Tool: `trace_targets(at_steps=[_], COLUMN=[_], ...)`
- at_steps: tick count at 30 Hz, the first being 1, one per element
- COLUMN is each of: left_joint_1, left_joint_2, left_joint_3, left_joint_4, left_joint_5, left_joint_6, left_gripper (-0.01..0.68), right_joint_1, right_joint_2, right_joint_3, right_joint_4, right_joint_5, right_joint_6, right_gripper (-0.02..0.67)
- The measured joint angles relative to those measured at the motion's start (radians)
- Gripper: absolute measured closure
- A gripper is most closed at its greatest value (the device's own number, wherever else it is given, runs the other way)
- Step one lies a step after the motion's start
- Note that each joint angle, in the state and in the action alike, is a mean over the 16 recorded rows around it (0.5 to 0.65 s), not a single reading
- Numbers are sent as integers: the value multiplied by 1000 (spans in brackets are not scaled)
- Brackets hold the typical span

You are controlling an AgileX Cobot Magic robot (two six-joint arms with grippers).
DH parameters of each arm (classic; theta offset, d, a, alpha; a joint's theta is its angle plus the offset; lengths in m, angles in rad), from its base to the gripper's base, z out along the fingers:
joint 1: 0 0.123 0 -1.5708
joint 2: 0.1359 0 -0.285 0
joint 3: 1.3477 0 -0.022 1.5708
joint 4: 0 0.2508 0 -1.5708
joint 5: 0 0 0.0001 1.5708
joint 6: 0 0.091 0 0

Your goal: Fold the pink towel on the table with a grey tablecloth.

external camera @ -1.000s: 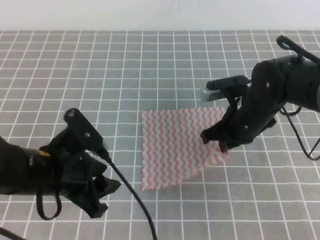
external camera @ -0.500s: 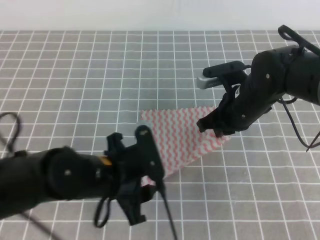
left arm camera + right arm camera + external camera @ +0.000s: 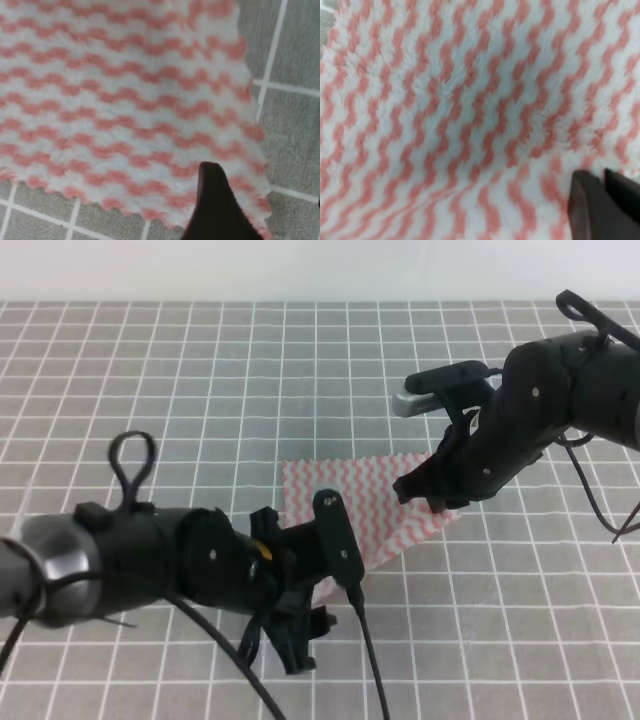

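Your right gripper [image 3: 437, 502] is pinched closed on the pink towel [image 3: 375, 502], holding its right corner raised just off the table with a grey tablecloth [image 3: 200, 370]. Your left gripper [image 3: 300, 625] sits over the towel's near left corner; one fingertip [image 3: 212, 200] shows above the serrated edge, but its opening can't be told.
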Motion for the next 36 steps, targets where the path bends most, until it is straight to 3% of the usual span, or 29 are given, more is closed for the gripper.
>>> trace_targets(at_steps=[8, 23, 36], left_joint_1=[0, 0, 0], left_joint_2=[30, 51, 76], left_joint_3=[-10, -10, -10], left_joint_4=[113, 128, 128], left_joint_5=[-35, -51, -95], left_joint_6=[-95, -138, -139], left_gripper=[317, 530, 572], right_joint_1=[0, 0, 1], right_joint_2=[1, 2, 5], right_joint_3=[0, 0, 0], right_joint_4=[-2, -7, -10], right_joint_5=[-10, -20, -18], right_joint_6=[0, 0, 0], right_gripper=[664, 664, 664])
